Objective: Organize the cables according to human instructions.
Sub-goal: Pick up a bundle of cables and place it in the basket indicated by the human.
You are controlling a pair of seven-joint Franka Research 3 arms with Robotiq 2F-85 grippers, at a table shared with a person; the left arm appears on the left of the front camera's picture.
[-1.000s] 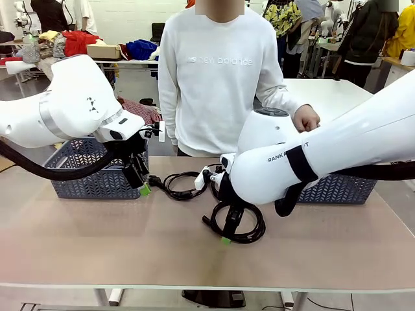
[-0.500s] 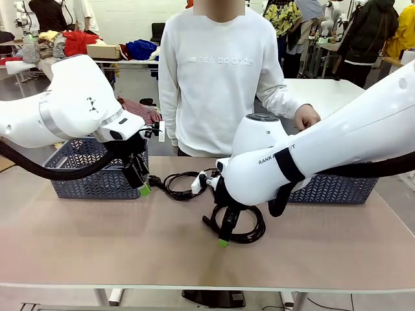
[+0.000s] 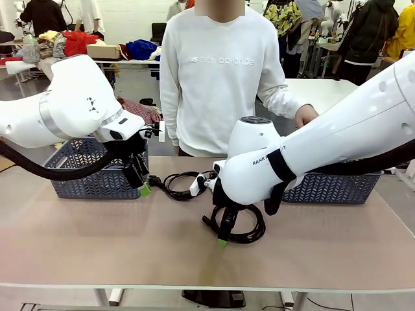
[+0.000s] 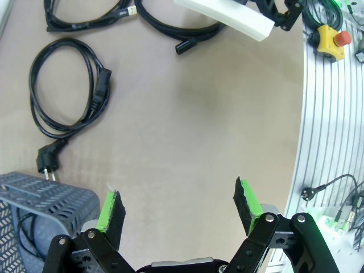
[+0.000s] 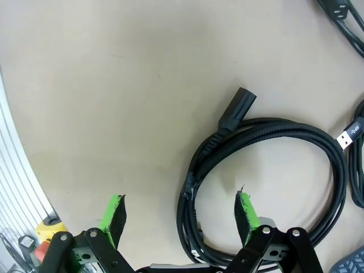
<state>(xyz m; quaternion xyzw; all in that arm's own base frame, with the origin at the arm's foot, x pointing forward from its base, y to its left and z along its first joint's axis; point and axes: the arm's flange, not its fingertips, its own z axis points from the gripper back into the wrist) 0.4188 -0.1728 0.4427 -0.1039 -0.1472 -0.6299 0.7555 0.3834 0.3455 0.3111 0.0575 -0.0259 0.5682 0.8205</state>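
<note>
Two wide-open claws hover over a tan table (image 3: 97, 240) strewn with coiled black cables.

From the front, the left gripper (image 3: 144, 188) hangs empty beside a grey lattice basket (image 3: 84, 178), close to a loose black cable coil (image 3: 181, 186) at mid-table. The right gripper (image 3: 224, 240) points down into a thick braided black coil (image 3: 254, 230) nearer me, and a person in a white sweatshirt (image 3: 217, 78) stands opposite. Through the left wrist camera, its green pads (image 4: 110, 208) stand far apart over bare tabletop, and a looped black cord with a two-pin plug (image 4: 62, 94) lies ahead by the basket's corner. Through the right wrist camera the jaws gape too, gripping nothing. One finger sits inside the braided loop and the other outside it, with a strand of it running between them.
</note>
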